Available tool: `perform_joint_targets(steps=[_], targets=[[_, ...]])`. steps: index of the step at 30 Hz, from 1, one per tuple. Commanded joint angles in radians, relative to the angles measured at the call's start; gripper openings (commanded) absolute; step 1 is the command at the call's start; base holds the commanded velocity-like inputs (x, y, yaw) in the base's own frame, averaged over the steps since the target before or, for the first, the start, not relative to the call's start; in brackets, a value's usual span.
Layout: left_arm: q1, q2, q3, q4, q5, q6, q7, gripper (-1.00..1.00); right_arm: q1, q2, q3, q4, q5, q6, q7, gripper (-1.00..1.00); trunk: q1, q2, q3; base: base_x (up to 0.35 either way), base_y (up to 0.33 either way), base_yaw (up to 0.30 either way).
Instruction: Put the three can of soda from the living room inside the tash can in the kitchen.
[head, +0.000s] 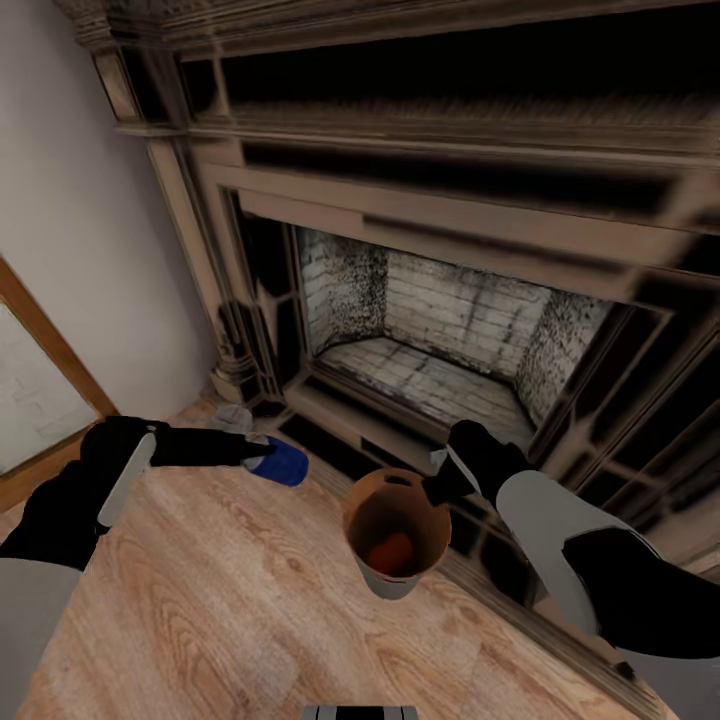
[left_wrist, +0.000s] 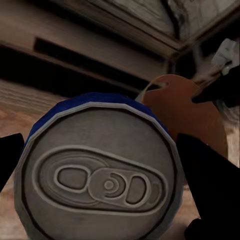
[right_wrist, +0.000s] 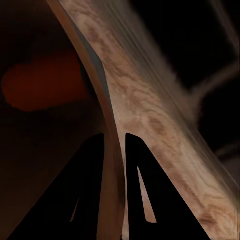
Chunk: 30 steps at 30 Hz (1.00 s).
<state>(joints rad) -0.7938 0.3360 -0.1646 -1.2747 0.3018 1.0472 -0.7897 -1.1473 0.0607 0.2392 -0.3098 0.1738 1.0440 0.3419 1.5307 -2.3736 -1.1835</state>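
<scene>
While the blue soda can (head: 280, 462) is clamped between the fingers of the left gripper (head: 262, 456) just in front of the fireplace (head: 450, 330), a short carry toward the bucket is called for. To its right, the trash can (head: 372, 502), with an orange can (head: 392, 551) already inside, is pinched at its rim by the right gripper (head: 434, 490). Release should be delayed until the can is centred above the opening, judged from the left wrist view.

no readable text, no brand or label on the blue soda can (left_wrist: 100, 175), its lid plain
</scene>
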Motion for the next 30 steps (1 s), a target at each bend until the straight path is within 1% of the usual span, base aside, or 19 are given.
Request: perform_joint_targets(steps=[1, 2, 3, 5, 7, 8, 10, 11, 12, 13, 15, 16, 17, 19, 22, 24, 27, 29, 30], targets=[[-0.036, 0.001, -0.002, -0.001, -0.006, 0.000, -0.042, -1.00, 0.000, 0.007, -0.006, 0.000, -0.025, 0.003, -0.001, -1.00, -0.004, 0.007, 0.003, 0.000, 0.000, 0.000], [-0.064, 0.000, -0.003, -0.002, -0.006, 0.000, -0.085, -1.00, 0.000, 0.013, -0.006, 0.000, -0.025, 0.003, -0.005, -1.00, -0.004, 0.007, 0.003, 0.000, 0.000, 0.000], [-0.077, 0.000, -0.003, -0.002, -0.006, 0.000, -0.108, -1.00, 0.000, 0.016, -0.006, 0.000, -0.025, 0.003, -0.006, -1.00, -0.004, 0.007, 0.003, 0.000, 0.000, 0.000], [-0.122, -0.001, -0.003, -0.006, -0.006, 0.000, -0.195, -1.00, 0.000, 0.030, -0.006, 0.000, -0.025, 0.003, -0.010, -1.00, -0.004, 0.007, 0.003, 0.000, 0.000, 0.000], [-0.150, -0.005, -0.002, -0.008, -0.006, 0.000, -0.261, -1.00, 0.000, 0.043, -0.006, 0.000, -0.025, 0.003, -0.011, -1.00, -0.004, 0.007, 0.003, 0.000, 0.000, 0.000], [-0.157, -0.009, -0.004, -0.008, -0.007, 0.000, -0.278, -1.00, 0.000, 0.047, -0.006, -0.001, -0.024, 0.003, -0.011, -1.00, -0.004, 0.007, 0.003, 0.000, 0.000, 0.000], [-0.161, -0.017, -0.005, -0.007, -0.010, 0.000, -0.286, -1.00, 0.000, 0.051, -0.006, -0.002, -0.024, 0.003, -0.013, -1.00, -0.004, 0.007, 0.003, 0.000, 0.000, 0.000], [-0.166, -0.063, -0.030, 0.000, -0.029, 0.000, -0.262, -1.00, 0.000, 0.057, -0.006, -0.010, -0.025, 0.003, -0.019, -1.00, -0.004, 0.007, 0.003, 0.000, 0.000, 0.000], [-0.167, -0.087, -0.059, 0.006, -0.046, 0.000, -0.240, -1.00, 0.000, 0.059, -0.006, -0.012, -0.026, 0.003, -0.021, -1.00, -0.004, 0.007, 0.003, 0.000, 0.000, 0.000], [-0.167, -0.098, -0.076, 0.010, -0.056, 0.000, -0.230, -1.00, -0.001, 0.060, -0.006, -0.013, -0.027, 0.003, -0.021, -1.00, -0.004, 0.007, 0.003, 0.000, 0.000, 0.000], [-0.168, -0.140, -0.147, 0.027, -0.087, 0.000, -0.198, -1.00, -0.002, 0.066, -0.007, -0.016, -0.028, 0.003, -0.023, -1.00, -0.004, 0.007, 0.003, 0.000, 0.000, 0.000], [-0.168, -0.164, -0.172, 0.034, -0.097, 0.000, -0.184, -1.00, -0.003, 0.068, -0.007, -0.017, -0.028, 0.003, -0.024, -1.00, -0.004, 0.007, 0.003, 0.000, 0.000, 0.000], [-0.168, -0.175, -0.181, 0.037, -0.102, 0.000, -0.177, -1.00, -0.003, 0.068, -0.007, -0.017, -0.029, 0.003, -0.024, -1.00, -0.004, 0.007, 0.003, 0.000, 0.000, 0.000], [-0.168, -0.211, -0.202, 0.050, -0.119, 0.000, -0.147, -1.00, -0.004, 0.071, -0.007, -0.018, -0.030, 0.003, -0.024, -1.00, -0.004, 0.007, 0.003, 0.000, 0.000, 0.000], [-0.168, -0.234, -0.213, 0.064, -0.129, 0.000, -0.125, -1.00, -0.007, 0.072, -0.008, -0.019, -0.031, 0.003, -0.024, -1.00, -0.004, 0.007, 0.003, 0.000, 0.000, 0.000], [-0.168, -0.241, -0.220, 0.067, -0.132, 0.000, -0.114, -1.00, -0.009, 0.072, -0.008, -0.019, -0.031, 0.003, -0.024, -1.00, -0.004, 0.007, 0.003, 0.000, 0.000, 0.000], [-0.168, -0.246, -0.254, 0.070, -0.134, 0.000, -0.083, -1.00, -0.011, 0.072, -0.008, -0.022, -0.030, 0.003, -0.024, -1.00, -0.004, 0.007, 0.003, 0.000, 0.000, 0.000], [-0.168, -0.248, -0.284, 0.072, -0.134, 0.000, -0.056, -1.00, -0.012, 0.072, -0.008, -0.028, -0.030, 0.003, -0.024, -1.00, -0.004, 0.007, 0.003, 0.000, 0.000, 0.000], [-0.168, -0.250, -0.305, 0.075, -0.134, 0.000, -0.033, -1.00, -0.012, 0.071, -0.008, -0.030, -0.030, 0.003, -0.024, -1.00, -0.004, 0.007, 0.003, 0.000, 0.000, 0.000]])
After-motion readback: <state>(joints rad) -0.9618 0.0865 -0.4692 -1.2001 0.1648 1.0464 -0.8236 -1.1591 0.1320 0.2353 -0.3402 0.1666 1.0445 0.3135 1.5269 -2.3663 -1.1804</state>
